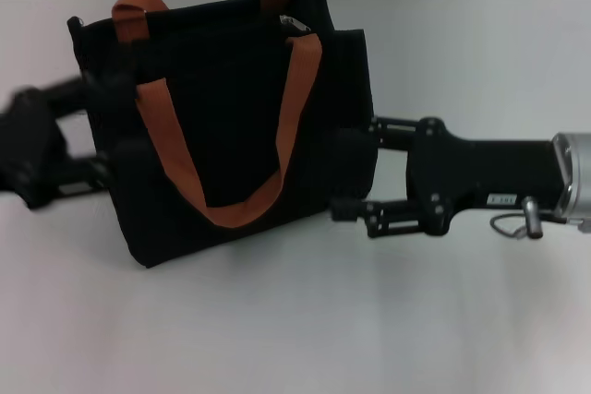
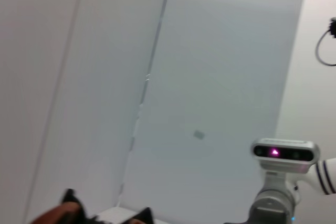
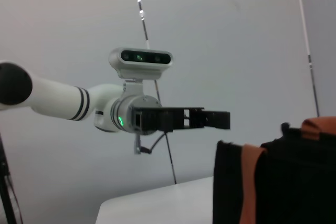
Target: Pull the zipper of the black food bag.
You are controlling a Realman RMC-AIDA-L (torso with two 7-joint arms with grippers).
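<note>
On the white table (image 1: pixel 305 320) the black food bag (image 1: pixel 231 136) stands between both arms, so the open right gripper (image 1: pixel 355 173) should steady its side while the left gripper (image 1: pixel 97 131), fingers hard to judge, seeks the zipper (image 1: pixel 294 23) on top.

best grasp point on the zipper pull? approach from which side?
Likely the small silver tab at the top edge of the bag, near the far strap. It sits on the upward-facing opening, so come from above and pinch it across its flat faces. Both grippers, left and right, flank the bag's sides.
</note>
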